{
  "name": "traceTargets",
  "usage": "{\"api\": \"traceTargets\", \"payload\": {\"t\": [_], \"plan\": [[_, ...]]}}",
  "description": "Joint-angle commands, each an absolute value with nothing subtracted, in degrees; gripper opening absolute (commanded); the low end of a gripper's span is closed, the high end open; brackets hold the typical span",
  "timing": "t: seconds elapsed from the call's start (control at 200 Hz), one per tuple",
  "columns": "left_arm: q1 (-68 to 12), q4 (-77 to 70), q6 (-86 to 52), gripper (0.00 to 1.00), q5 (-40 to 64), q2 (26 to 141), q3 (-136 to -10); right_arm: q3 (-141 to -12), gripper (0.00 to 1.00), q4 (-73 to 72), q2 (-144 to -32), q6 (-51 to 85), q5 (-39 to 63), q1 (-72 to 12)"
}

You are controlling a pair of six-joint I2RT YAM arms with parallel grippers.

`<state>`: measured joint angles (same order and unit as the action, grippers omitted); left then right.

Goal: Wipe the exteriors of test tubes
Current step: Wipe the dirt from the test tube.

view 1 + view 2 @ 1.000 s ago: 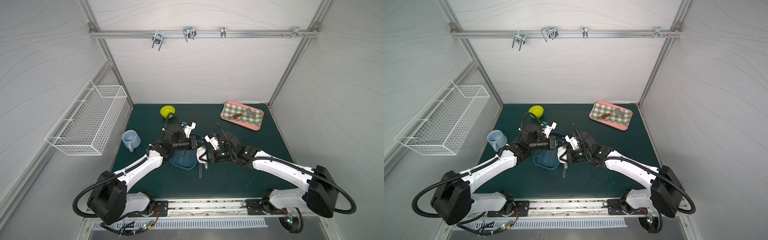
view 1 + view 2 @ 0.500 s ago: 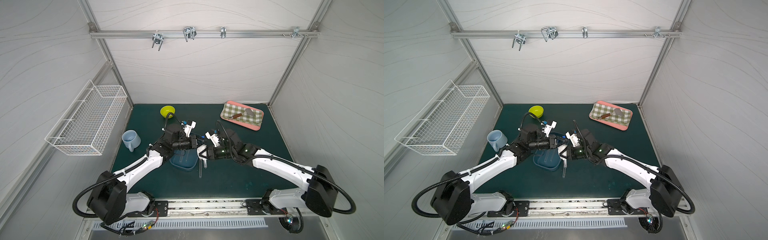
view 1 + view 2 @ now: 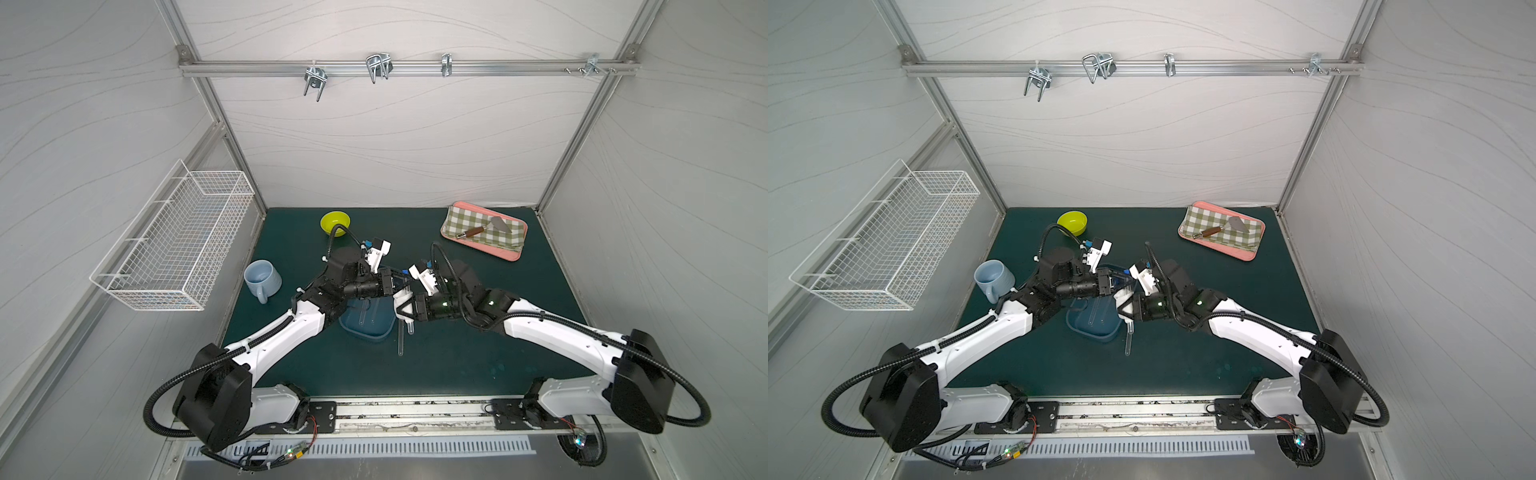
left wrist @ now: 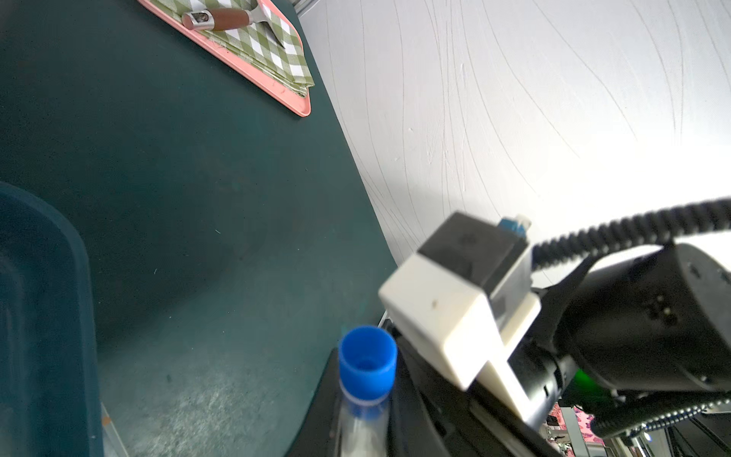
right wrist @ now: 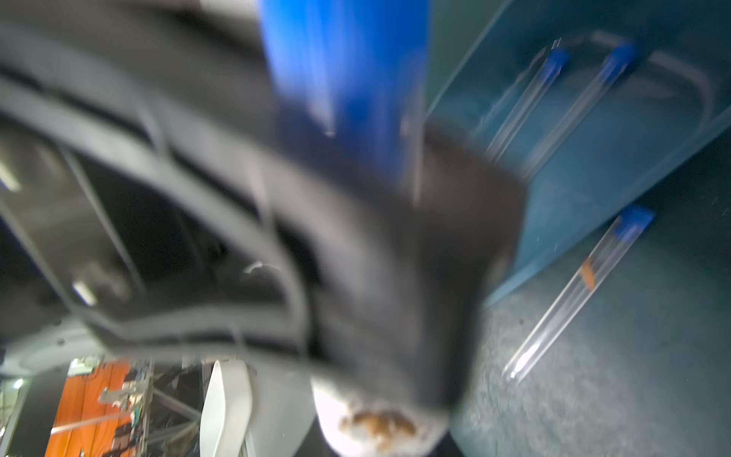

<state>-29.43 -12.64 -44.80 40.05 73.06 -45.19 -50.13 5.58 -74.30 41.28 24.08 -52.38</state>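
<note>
Firmly, left pincer (image 3: pixel 396 285) grips tube (image 4: pixel 368 356), right pincer (image 3: pixel 402 311) cloth (image 3: pixel 400 296).

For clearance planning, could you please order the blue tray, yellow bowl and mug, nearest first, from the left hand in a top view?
From the left hand:
1. Blue tray, closest, mid-table.
2. Yellow bowl, toward the back.
3. Mug, near the left edge.

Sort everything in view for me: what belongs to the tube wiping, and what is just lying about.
In the job: held test tube, in the left tool; white wipe, in the right tool; two tubes in the blue tray; orange-marked tube beside that tray.
Lying about: yellow bowl; blue mug; pink tray with checked cloth and scraper; wire basket.
</note>
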Motion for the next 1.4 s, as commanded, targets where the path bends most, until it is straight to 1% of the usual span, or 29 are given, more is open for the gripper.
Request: {"api": "traceTargets", "payload": {"t": [0.0, 0.1, 0.2, 0.375, 0.535, 0.825, 1.241, 1.396], "plan": [[-28.29, -14.61, -44.98, 0.06, 39.29, 72.67, -46.05, -47.08, 0.20, 4.62, -71.57, 44.38, 23.27, -54.54], [-28.06, -14.50, -44.75, 0.06, 39.28, 72.54, -45.71, -45.86, 0.20, 3.08, -71.37, 45.24, 22.84, -54.83], [-28.04, -14.58, -44.91, 0.06, 39.26, 72.48, -45.20, -48.77, 0.20, 4.45, -73.35, 43.10, 22.37, -54.29], [-28.05, -14.44, -44.93, 0.06, 39.40, 71.82, -44.58, -53.94, 0.20, 3.28, -77.40, 41.30, 25.29, -49.96], [-28.04, -13.98, -44.82, 0.06, 39.28, 71.45, -44.56, -57.05, 0.20, 3.60, -77.96, 39.85, 25.93, -47.34], [-27.86, -14.23, -44.82, 0.06, 39.53, 71.37, -44.57, -54.08, 0.21, 0.91, -76.00, 41.81, 25.98, -46.94], [-27.14, -16.95, -43.49, 0.06, 47.02, 72.12, -44.56, -57.89, 0.21, 1.06, -76.35, 40.19, 33.27, -41.05], [-27.16, -17.78, -43.27, 0.06, 49.24, 72.53, -44.82, -59.53, 0.23, 0.89, -77.02, 39.84, 35.53, -39.42]]}}
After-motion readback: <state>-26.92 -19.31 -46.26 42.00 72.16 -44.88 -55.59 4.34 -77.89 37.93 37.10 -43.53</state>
